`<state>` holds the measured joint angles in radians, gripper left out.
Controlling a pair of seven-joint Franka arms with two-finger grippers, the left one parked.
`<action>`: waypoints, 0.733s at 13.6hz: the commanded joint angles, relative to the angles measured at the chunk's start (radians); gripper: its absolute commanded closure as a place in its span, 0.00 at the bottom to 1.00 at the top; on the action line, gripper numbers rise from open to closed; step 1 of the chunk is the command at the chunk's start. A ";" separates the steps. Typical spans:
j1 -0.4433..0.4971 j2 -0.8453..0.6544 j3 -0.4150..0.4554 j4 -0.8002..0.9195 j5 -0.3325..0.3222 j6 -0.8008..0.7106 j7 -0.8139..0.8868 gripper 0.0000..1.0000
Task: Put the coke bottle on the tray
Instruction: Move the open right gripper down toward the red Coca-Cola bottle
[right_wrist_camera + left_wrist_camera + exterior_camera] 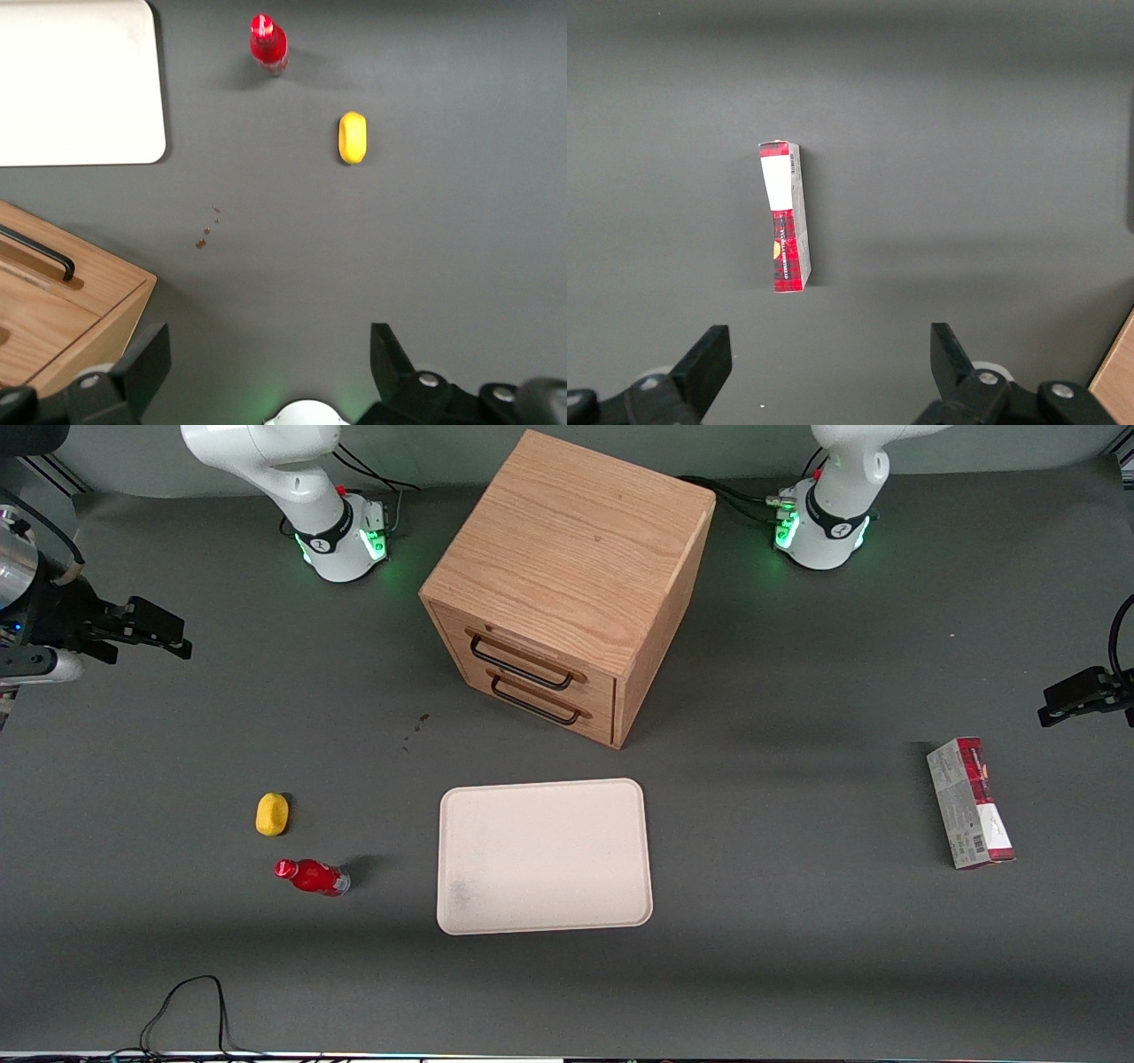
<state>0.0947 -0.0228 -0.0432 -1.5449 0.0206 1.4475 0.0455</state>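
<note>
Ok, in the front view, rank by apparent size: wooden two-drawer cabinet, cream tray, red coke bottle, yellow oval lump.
1. Wooden two-drawer cabinet
2. Cream rectangular tray
3. Red coke bottle
4. Yellow oval lump
The gripper hangs open, clear of all four.

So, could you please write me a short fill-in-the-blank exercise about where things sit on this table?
1. The coke bottle stands ____ beside the tray.
2. The yellow lump is ____ from the front camera than the bottle.
3. The wooden cabinet has ____ drawers.
4. The hand, high at the working arm's end, is ____.

Missing words: upright; farther; two; open
</note>
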 commanded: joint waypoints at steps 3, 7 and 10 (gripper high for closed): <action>0.010 0.326 -0.009 0.421 0.010 -0.125 0.023 0.00; -0.004 0.454 -0.010 0.597 0.012 -0.187 0.023 0.00; -0.004 0.460 -0.007 0.598 0.013 -0.187 0.023 0.00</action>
<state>0.0895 0.4207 -0.0471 -1.0016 0.0221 1.2937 0.0458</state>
